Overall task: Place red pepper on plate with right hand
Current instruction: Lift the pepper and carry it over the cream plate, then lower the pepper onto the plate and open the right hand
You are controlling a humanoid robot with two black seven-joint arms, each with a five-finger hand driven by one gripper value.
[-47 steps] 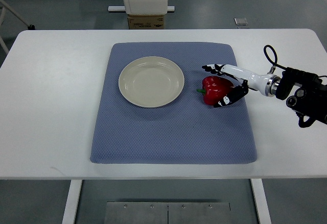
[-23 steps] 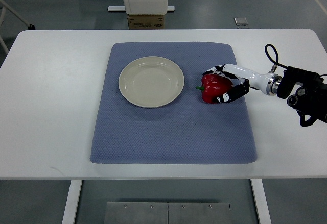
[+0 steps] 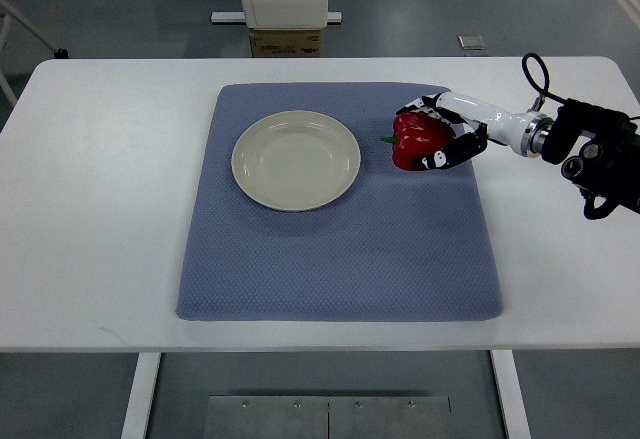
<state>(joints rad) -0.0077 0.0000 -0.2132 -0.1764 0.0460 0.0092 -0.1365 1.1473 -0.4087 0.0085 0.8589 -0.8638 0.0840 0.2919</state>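
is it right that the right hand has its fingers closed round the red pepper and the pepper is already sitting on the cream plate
Not quite. The right hand does have its fingers closed round the red pepper, but the pepper is not on the cream plate: the top view shows it held to the plate's right, over the blue mat. The plate is empty.

Open mat between pepper and plate

The right hand (image 3: 447, 131) grips the red pepper (image 3: 418, 139) right of centre; bare blue mat (image 3: 340, 259) lies between it and the empty plate (image 3: 296, 160) to its left, nothing standing between.

top view | single camera | steep downward | whole table (image 3: 100, 209) visible
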